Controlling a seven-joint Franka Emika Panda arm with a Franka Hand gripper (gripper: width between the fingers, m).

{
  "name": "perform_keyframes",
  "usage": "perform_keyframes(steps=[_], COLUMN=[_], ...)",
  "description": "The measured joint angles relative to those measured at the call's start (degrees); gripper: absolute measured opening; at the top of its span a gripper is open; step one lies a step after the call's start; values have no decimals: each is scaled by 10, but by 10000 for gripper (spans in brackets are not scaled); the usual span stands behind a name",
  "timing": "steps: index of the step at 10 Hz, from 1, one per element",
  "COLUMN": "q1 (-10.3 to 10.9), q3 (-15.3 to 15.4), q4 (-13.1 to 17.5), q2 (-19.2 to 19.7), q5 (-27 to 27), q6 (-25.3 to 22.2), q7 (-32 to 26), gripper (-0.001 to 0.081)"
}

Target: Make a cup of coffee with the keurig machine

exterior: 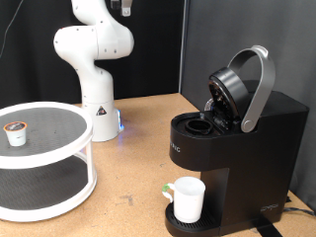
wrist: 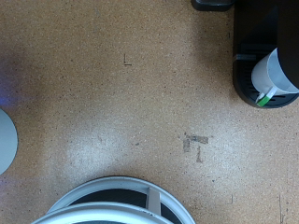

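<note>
The keurig machine [exterior: 237,128] stands at the exterior view's right, black, with its grey-handled lid [exterior: 247,84] tipped up and the pod chamber [exterior: 200,126] open. The white cup [exterior: 188,197] with a green tab sits on its round drip tray. In the wrist view, the cup [wrist: 276,73] and the machine's black base [wrist: 254,42] show from high above. Only a dark bit of my gripper [exterior: 123,6] shows at the exterior view's top edge, high over the table and far from the machine. No fingers show in the wrist view.
A white two-tier round stand [exterior: 39,163] sits at the exterior view's left with a small brown-topped pod [exterior: 16,132] on its upper shelf. Its rim [wrist: 112,198] shows in the wrist view. The arm's white base [exterior: 99,114] stands behind. The table is brown cork board.
</note>
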Motion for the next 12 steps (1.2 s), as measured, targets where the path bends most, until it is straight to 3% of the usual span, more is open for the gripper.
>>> perform_keyframes(steps=[2, 7, 12], q1=[-3, -29, -34], q3=[-11, -96, -125], q4=[0, -1, 2], q2=[-1, -15, -16], q5=[0, -53, -55], q6=[3, -4, 11], q7=[-2, -93, -114], gripper=[802, 802, 802])
